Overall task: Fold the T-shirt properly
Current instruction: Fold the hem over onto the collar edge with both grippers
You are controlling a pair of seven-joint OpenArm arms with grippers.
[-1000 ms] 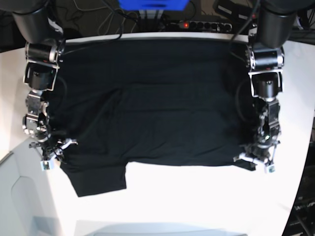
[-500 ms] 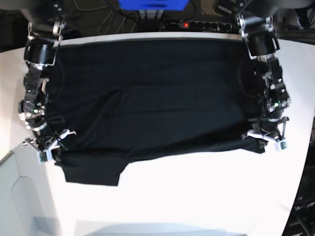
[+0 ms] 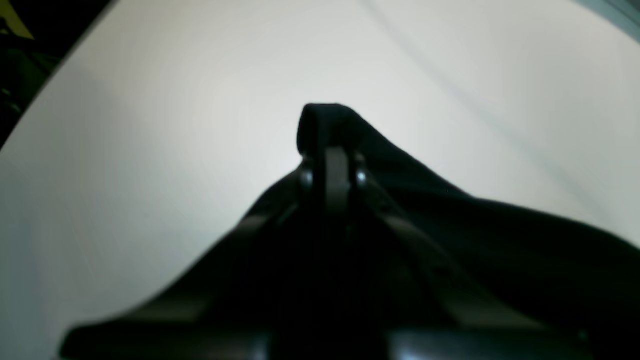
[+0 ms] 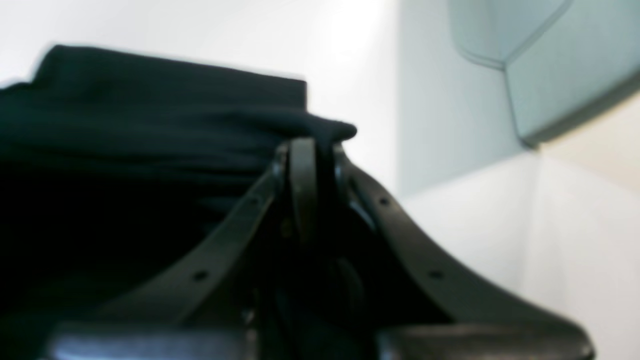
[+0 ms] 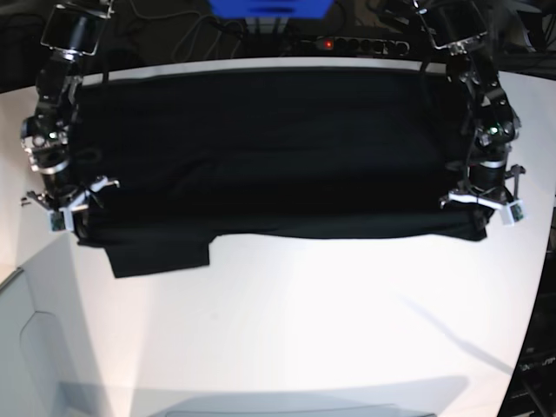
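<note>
T-shirt (image 5: 269, 148) spread across the tabletop's (image 5: 304, 321) far half. Left end effector (image 5: 483, 201) and right end effector (image 5: 65, 201) each clamped on a near hem corner. Wrist views blurry; label and print can't be made out.

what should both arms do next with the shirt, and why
Probably carry on drawing the pinched edge toward the far side. The left gripper and right gripper are both shut on the T-shirt, whose near edge is not yet folded over.
</note>
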